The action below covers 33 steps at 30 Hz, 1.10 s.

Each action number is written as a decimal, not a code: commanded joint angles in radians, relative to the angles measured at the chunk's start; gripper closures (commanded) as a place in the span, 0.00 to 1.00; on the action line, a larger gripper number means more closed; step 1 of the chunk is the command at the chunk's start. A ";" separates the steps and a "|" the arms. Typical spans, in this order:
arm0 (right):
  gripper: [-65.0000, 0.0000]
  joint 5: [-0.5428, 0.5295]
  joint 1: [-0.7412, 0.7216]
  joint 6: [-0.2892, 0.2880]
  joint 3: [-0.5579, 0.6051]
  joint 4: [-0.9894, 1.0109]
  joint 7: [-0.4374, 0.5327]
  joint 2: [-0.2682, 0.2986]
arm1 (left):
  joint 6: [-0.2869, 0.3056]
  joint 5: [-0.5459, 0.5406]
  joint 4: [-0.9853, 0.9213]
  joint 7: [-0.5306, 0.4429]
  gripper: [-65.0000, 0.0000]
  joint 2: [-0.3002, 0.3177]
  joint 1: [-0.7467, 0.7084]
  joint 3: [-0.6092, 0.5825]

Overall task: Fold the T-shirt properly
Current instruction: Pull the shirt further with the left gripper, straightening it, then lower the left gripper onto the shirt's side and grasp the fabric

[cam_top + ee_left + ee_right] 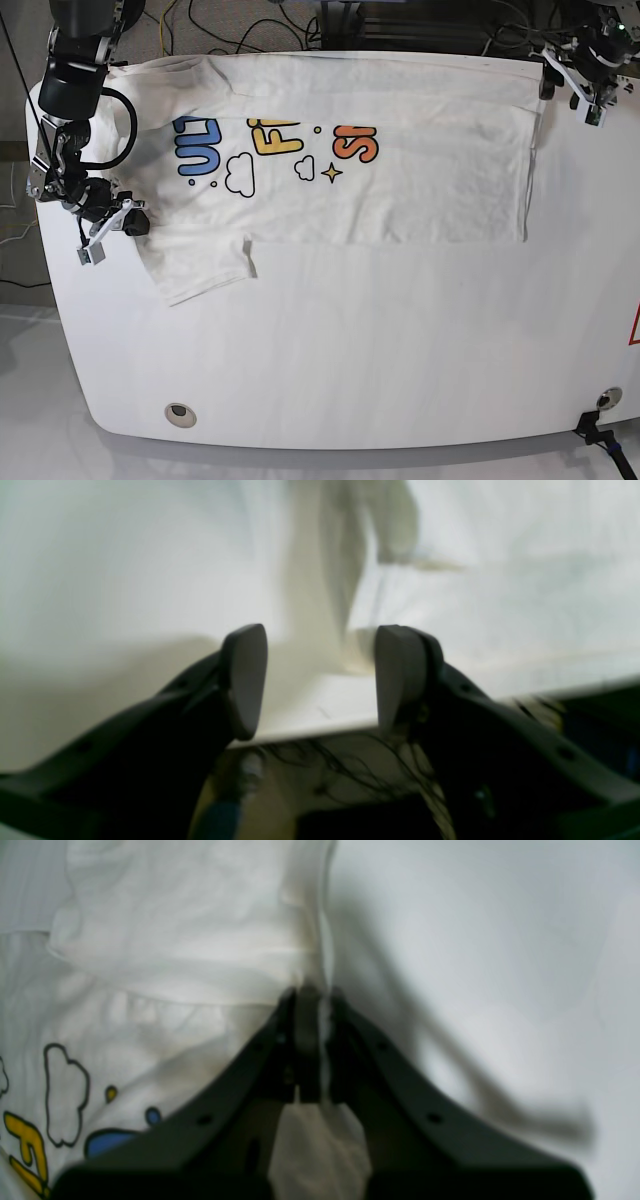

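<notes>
T-shirt: spread print-up across the white tabletop
Left hand: fingers spread, gripping nothing
Right hand: pinching the shirt's edge

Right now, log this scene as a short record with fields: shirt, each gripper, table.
shirt: T-shirt spread across the far part of the table, print side up, far side folded over so the letters are cut off
sleeve: one sleeve lies out toward the near side
left gripper: left gripper open at the table's far edge, nothing between its fingers
right gripper: right gripper shut on the T-shirt's edge, cloth bunched behind its jaws
table: white table, a round hole near its front corner
</notes>
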<state>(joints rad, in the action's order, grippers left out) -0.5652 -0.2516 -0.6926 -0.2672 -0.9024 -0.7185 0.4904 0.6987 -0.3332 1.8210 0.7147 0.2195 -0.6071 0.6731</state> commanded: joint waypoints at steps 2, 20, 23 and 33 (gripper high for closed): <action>1.00 0.007 -0.013 -0.006 -0.002 -0.011 -0.013 0.018 | -0.001 -0.014 0.066 0.096 0.50 0.013 0.085 0.018; 1.00 0.007 -0.013 -0.006 -0.001 -0.011 -0.014 0.012 | -0.001 -0.007 -0.148 0.158 0.50 0.008 0.542 -0.075; 1.00 0.007 -0.012 -0.006 -0.001 -0.011 -0.014 0.012 | -0.001 -0.007 -0.263 0.118 0.50 0.010 0.606 -0.105; 1.00 0.007 -0.004 -0.006 -0.002 -0.011 -0.014 0.015 | -0.001 0.127 -0.607 -0.059 0.50 0.011 0.732 -0.126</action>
<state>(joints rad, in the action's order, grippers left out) -0.5728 -0.2459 -0.6994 -0.2672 -0.9024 -0.7166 0.4854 0.6949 -0.1886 1.2316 0.7059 0.2131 0.1009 0.5449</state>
